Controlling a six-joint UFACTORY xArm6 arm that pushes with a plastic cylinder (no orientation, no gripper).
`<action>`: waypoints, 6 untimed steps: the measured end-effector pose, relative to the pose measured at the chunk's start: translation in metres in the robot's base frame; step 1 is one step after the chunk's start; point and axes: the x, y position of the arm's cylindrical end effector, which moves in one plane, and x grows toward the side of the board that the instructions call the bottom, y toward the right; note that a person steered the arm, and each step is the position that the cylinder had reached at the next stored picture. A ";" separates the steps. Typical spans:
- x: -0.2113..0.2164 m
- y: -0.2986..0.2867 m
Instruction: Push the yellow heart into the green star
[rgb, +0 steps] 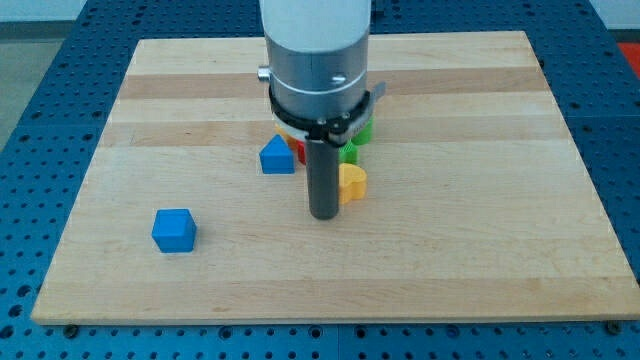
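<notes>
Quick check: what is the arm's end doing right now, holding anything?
No gripper: my tip holds nothing, resting on the board against the yellow heart, at its left in the view.

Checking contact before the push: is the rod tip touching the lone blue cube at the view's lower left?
No: my tip stands beside the yellow heart block near the board's middle, well apart from the blue cube.

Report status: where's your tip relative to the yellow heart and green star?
My tip touching yellow heart, on its left. Green star just above heart, partly hidden by arm. Nothing between them.
</notes>
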 end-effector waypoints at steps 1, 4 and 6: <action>0.025 0.041; -0.007 0.039; -0.028 0.019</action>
